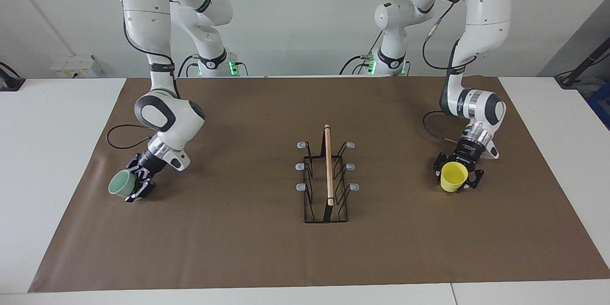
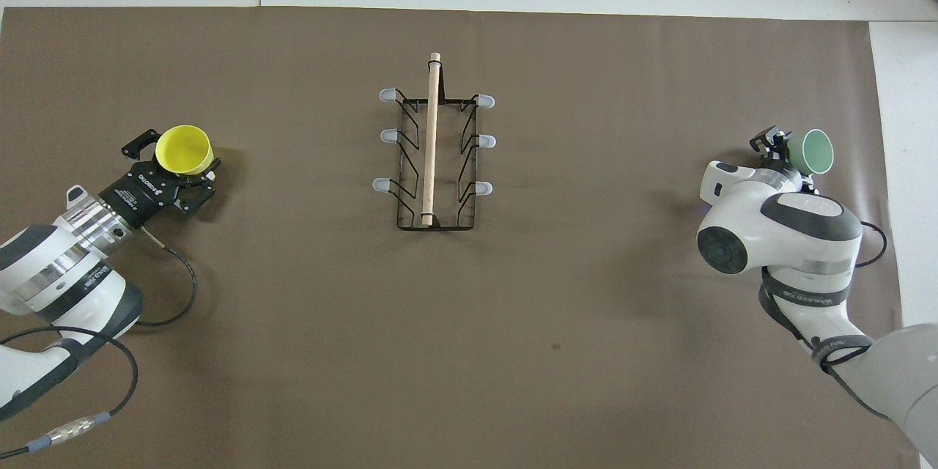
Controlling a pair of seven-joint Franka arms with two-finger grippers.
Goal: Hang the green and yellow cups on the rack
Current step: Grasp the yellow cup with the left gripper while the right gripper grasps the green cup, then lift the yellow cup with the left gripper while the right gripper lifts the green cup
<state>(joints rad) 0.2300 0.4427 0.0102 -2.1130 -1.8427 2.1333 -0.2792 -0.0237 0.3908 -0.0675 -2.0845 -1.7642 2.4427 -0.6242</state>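
left gripper [image 2: 176, 174] is closing on the yellow cup [image 2: 185, 149], upright low over the mat [image 2: 469, 352] at the left arm's end, wrist angled down. rack [image 2: 434, 154] stands mid-table, all six prongs bare, so nothing is hung yet. right gripper [image 1: 138, 182] is closing on the green cup [image 1: 121, 183] at the right arm's end, elbow bent, mouth facing outward; whether either cup touches the mat, hard to say.

A white table [image 1: 57, 162] carries a brown mat [image 1: 238, 248] that covers most of its top. At the mat's centre stands the rack [image 1: 327, 186], its wooden rod [image 2: 432, 139] running from twelve to six o'clock, three grey-tipped prongs [image 2: 386, 95] on each side.
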